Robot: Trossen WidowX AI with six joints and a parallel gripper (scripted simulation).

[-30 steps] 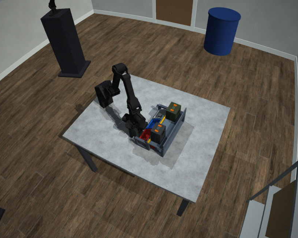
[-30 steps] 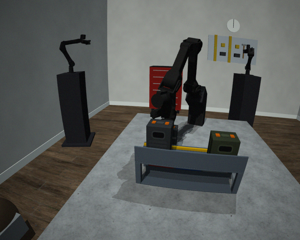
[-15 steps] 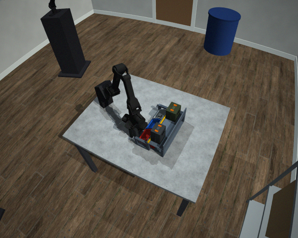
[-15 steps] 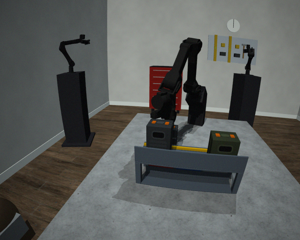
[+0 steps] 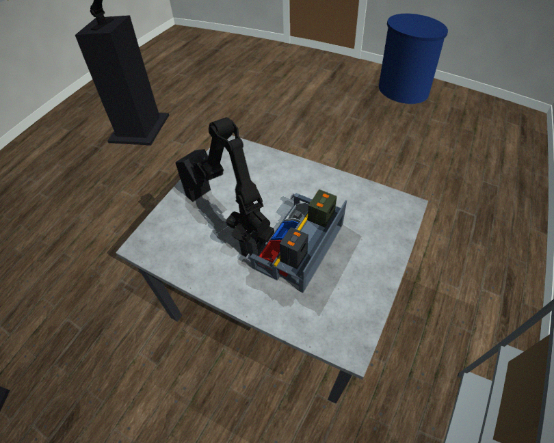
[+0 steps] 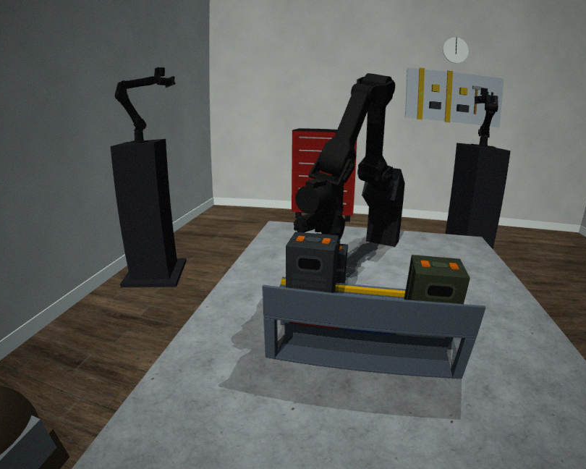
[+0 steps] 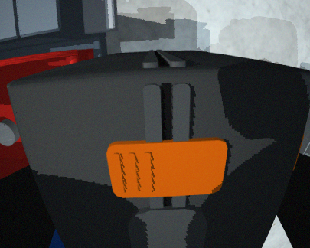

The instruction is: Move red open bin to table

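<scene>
The red open bin (image 5: 269, 250) (image 7: 2, 86) sits at the near-left end of the grey shelf (image 5: 325, 249) (image 6: 374, 313). A grey round part (image 7: 6, 132) shows in it in the wrist view; the rest of its contents are hidden. A dark grey case with orange latches (image 7: 85, 111) stands in front of the bin and fills the middle of the wrist view, covering much of the bin. My gripper (image 7: 163, 153) is open, with its black fingers spread to either side of this case, low in the wrist view. In the top and exterior views the arm and cases hide the fingertips.
A blue bin (image 5: 282, 232) is beside the red one, with a grey bin (image 5: 295, 212) beyond it. A yellow strip (image 5: 302, 223) (image 6: 371, 290) runs along the shelf. Another dark case (image 5: 294, 249) (image 6: 311, 265) and a green case (image 5: 321, 208) (image 6: 438, 280) stand on the shelf behind the bins.
</scene>
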